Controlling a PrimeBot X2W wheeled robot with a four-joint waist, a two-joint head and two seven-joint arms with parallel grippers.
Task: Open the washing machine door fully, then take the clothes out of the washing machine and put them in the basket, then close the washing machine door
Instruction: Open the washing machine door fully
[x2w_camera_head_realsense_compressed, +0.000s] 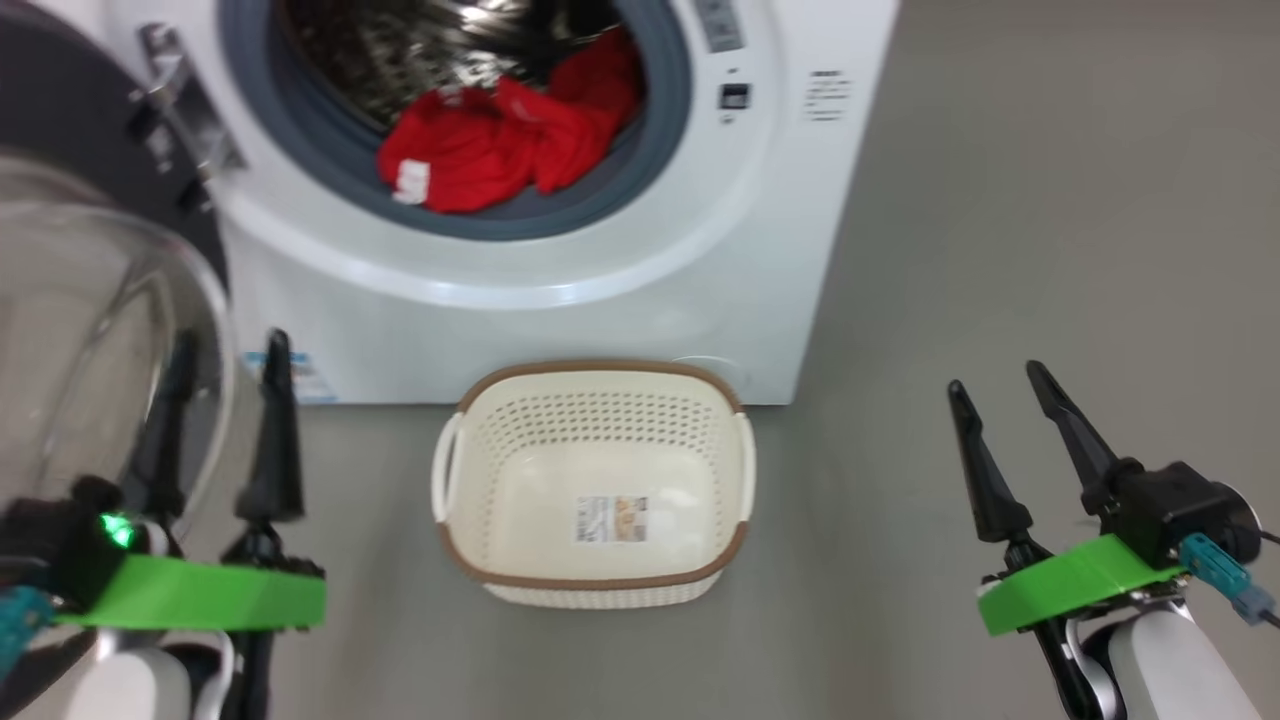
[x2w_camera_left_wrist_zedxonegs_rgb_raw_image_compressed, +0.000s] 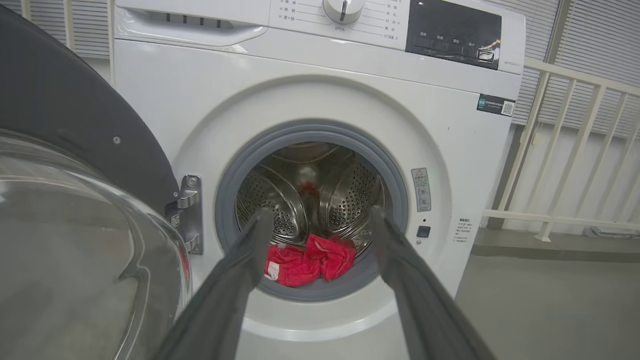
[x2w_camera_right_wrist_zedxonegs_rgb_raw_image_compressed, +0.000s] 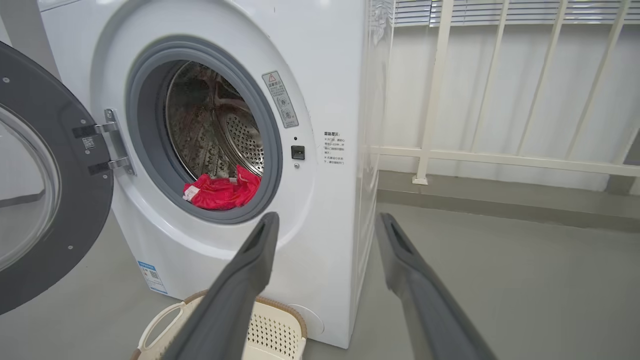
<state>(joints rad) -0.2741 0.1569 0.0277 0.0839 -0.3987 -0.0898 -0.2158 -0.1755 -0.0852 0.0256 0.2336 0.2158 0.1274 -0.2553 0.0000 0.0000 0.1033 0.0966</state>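
Washing machine door (x2w_camera_head_realsense_compressed: 70, 120) stands wide at 9 o'clock, its glass bowl just beside the left end effector (x2w_camera_head_realsense_compressed: 231, 345), whose fingers are spread and empty. Right end effector (x2w_camera_head_realsense_compressed: 996, 378) at 4 o'clock is likewise released, with open grey floor (x2w_camera_head_realsense_compressed: 1000, 200) running to 3 o'clock. Clothes (x2w_camera_head_realsense_compressed: 500, 145) are heaped at the drum's front lip in the washing machine (x2w_camera_head_realsense_compressed: 600, 270), 12 o'clock. Basket (x2w_camera_head_realsense_compressed: 600, 368) sits on the floor just before the machine's base.

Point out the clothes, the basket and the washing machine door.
clothes (x2w_camera_head_realsense_compressed: 490, 150), head view, middle of the red heap.
basket (x2w_camera_head_realsense_compressed: 600, 582), head view, near brown rim.
washing machine door (x2w_camera_right_wrist_zedxonegs_rgb_raw_image_compressed: 80, 215), right wrist view, lower black rim.
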